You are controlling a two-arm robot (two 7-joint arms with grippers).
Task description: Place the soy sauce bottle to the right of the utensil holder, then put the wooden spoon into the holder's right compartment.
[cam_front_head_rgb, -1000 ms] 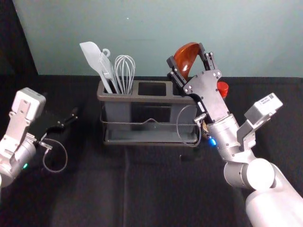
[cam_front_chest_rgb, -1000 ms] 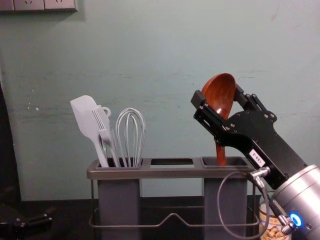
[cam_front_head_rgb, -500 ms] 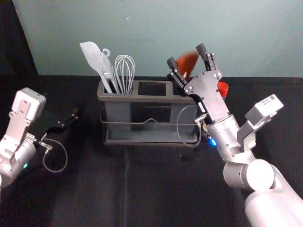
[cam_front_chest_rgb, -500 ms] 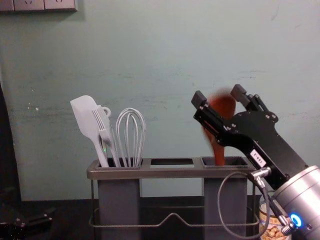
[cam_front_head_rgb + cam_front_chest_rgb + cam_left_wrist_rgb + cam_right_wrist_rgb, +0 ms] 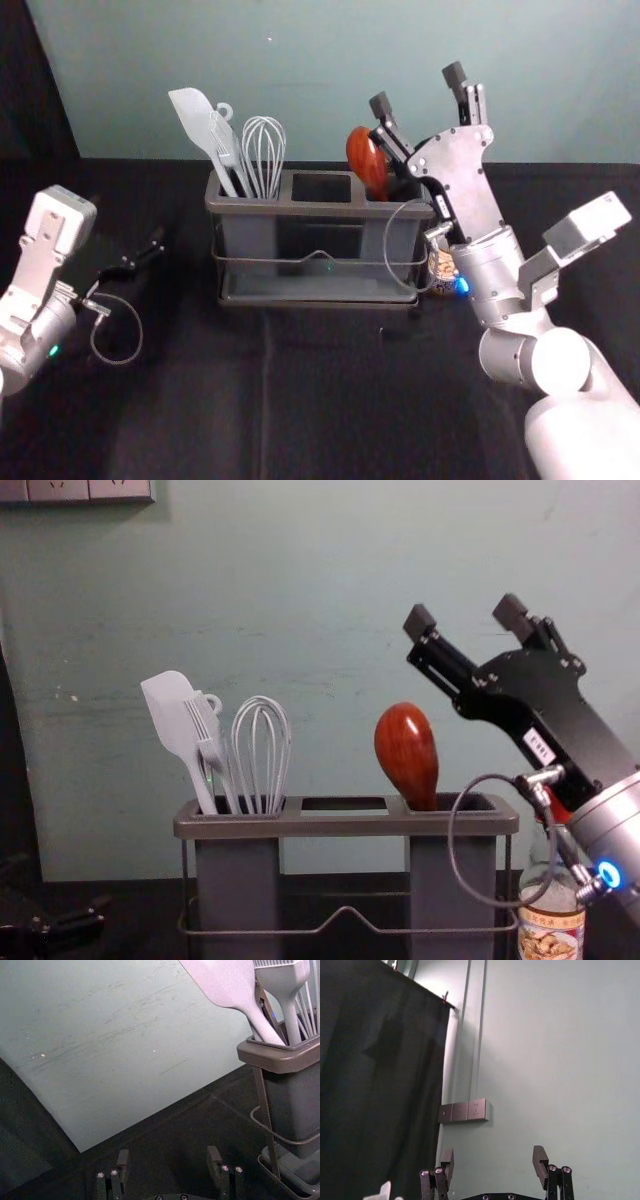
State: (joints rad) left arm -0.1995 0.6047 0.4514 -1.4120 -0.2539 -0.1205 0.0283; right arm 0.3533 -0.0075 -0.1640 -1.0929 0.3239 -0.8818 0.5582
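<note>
With jaws wide apart and empty, hanging the nearer right gripper (image 5: 465, 612) up and right of the wooden spoon (image 5: 408, 752) leaning from the utensil holder's (image 5: 346, 826) right compartment (image 5: 452, 880) toward its middle, probably needing only retreat, and idling the left gripper (image 5: 168, 1156) left of the holder.

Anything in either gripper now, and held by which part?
Nothing is held. The right gripper is open above the holder, apart from the wooden spoon in the right compartment; the left gripper is open and empty.
</note>
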